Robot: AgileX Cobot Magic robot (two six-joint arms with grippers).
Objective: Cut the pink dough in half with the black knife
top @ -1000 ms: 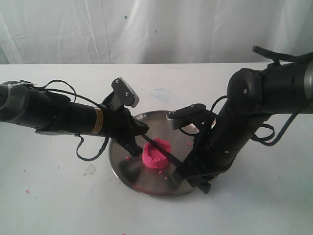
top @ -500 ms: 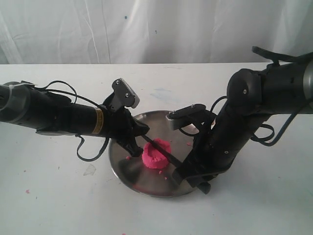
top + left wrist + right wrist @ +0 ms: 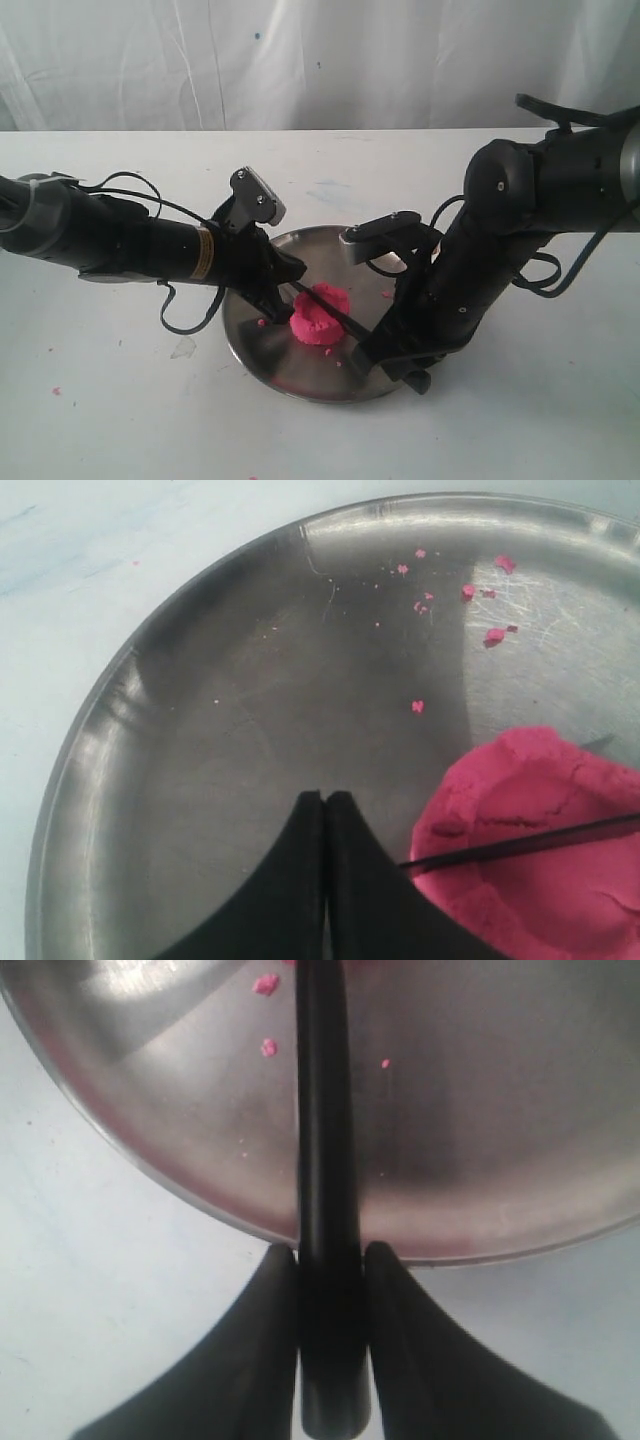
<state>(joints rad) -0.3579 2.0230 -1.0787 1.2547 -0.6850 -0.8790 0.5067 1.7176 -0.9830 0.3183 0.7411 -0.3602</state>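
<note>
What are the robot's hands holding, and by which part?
The right gripper clamps the black knife by its handle. The left gripper is shut on nothing, beside the pink dough.

The left gripper (image 3: 325, 798) has its two dark fingers pressed together with nothing between them, over the bare steel plate (image 3: 230, 730). Just beside them lies the pink dough (image 3: 520, 785), its top dented. The knife (image 3: 520, 842) shows as a thin black line across the dough, its tip reaching the nearer finger; contact is unclear. Pink crumbs (image 3: 494, 636) dot the plate beyond. A white table (image 3: 80, 580) surrounds the rim.
</note>
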